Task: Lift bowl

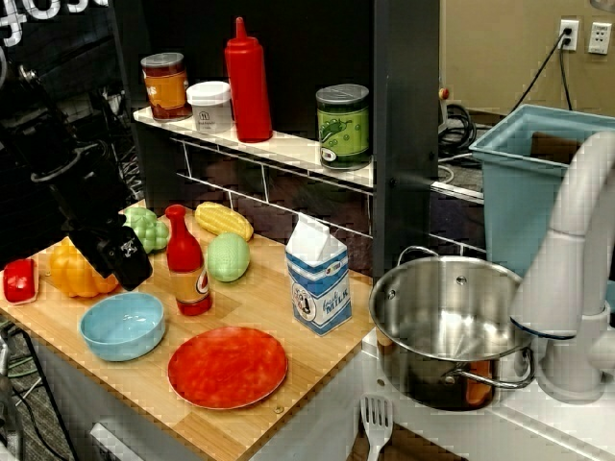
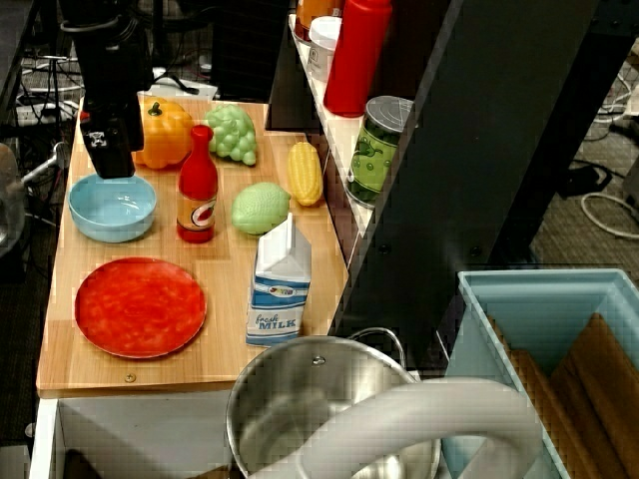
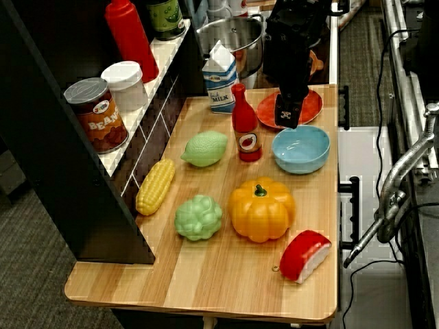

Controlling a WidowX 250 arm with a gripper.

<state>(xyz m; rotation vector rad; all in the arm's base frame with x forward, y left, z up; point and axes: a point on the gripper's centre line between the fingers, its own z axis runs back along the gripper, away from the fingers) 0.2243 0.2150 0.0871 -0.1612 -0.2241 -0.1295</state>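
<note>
The bowl sits upright on the wooden board, near its front edge, just left of the red plate and just in front of the small red sauce bottle. The orange pumpkin lies just behind it.

The gripper hangs above the bowl's far rim, not yet in contact with it as far as the views show. You cannot tell from any view whether the jaws are open or closed; the dark housing hides the fingers. Nothing appears to be held.

To do this step well:

1. Confirm the jaws are spread before you descend.
2. Bring one finger inside the rim and one outside, so the thin wall sits between them.
3. Keep clear of the sauce bottle, which stands tall and close and would likely tip if nudged.
4. Close firmly; smooth plastic may slip.
5. Raise straight up, keeping the bowl level.
</note>
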